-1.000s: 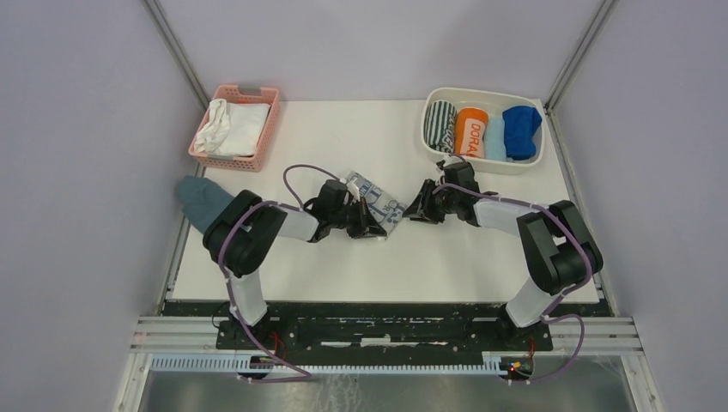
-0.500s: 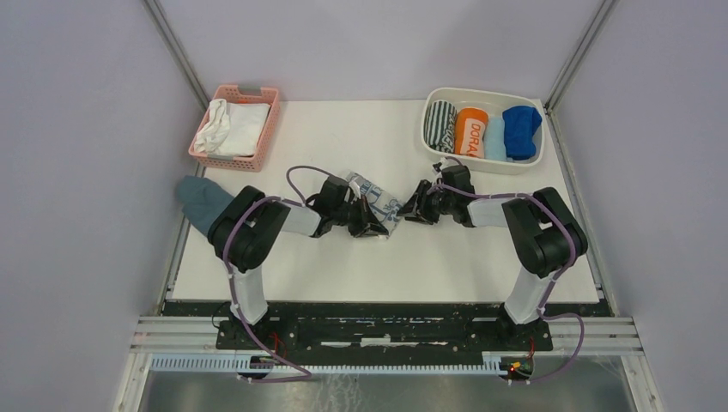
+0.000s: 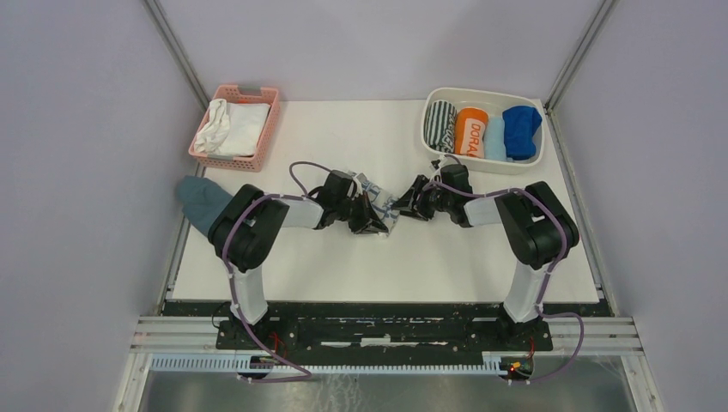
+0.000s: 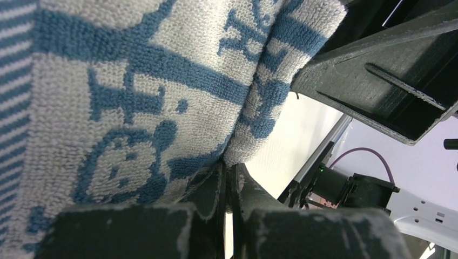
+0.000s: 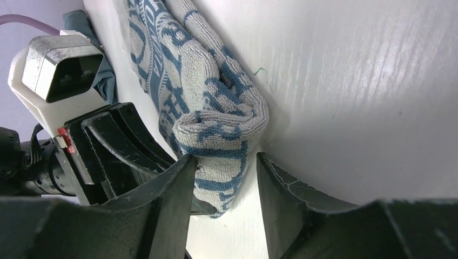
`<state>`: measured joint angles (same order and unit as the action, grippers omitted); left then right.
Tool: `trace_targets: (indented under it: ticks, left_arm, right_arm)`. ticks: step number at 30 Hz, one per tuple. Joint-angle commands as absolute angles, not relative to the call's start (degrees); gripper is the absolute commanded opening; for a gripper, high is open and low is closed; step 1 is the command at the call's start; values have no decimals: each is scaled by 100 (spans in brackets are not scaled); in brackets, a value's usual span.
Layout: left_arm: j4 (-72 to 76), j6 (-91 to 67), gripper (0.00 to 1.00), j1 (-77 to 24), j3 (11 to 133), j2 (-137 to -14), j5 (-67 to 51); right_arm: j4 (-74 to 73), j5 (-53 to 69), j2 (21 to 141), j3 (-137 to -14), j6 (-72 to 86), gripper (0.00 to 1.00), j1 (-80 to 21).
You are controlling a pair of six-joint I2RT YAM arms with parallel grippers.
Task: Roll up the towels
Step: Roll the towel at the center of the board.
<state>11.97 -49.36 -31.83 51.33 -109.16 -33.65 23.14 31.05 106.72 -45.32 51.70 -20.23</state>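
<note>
The whitish towel with the grey-blue print (image 3: pixel 374 194) lies partly rolled at the table's middle, between both grippers. My left gripper (image 3: pixel 371 221) is shut, pinching the towel (image 4: pixel 135 97) at its fingertips (image 4: pixel 216 178). My right gripper (image 3: pixel 402 206) is open, and its jaws straddle the rolled end of the towel (image 5: pixel 216 108) without closing on it. The light blue towel (image 3: pixel 495 137) and the royal blue towel (image 3: pixel 520 129) sit rolled in the white bin (image 3: pixel 481 94).
The bin at the back right also holds a striped roll (image 3: pixel 440 124) and an orange roll (image 3: pixel 470 130). A pink basket (image 3: pixel 249 90) with white cloths stands at the back left. A teal-grey cloth (image 3: pixel 199 199) hangs over the table's left edge.
My right gripper has moved left until its open jaws reach the towel's end. My left gripper has stayed almost in place, and the towel looks more bunched.
</note>
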Motion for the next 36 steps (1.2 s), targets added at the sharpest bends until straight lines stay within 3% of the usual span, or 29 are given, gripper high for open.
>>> trace_targets:
  ticks: [1,10,17,24,29,36]
  left_arm:
    - [728,-4584,3,-3138,5457,-11047,-3206]
    - [495,-4468,3,-3131,5570,-11062,-3136]
    - [237,-4321,6,-3133,5625,-10917,-2856]
    - [-596,-3666,35,-3295,5599,-10144,-1239]
    - [-920,-2891,50,-4331,5626,-9234,769]
    - [-438,-1487,64,-5988,5688,-8994,3400]
  right_arm:
    - [2918,3204,10889,-4699,5355,55,-1983]
    - [3328,3120,11173,-4652,5633,56,-1900]
    - [2111,2726,11288,-4931,5202,30,-1890]
    - [-29,1906,10778,-5244,4771,2,-1926]
    - [-1919,1084,10448,-5920,4649,0,-2078]
    - [-2746,1048,10441,-6425,4798,0,-2165]
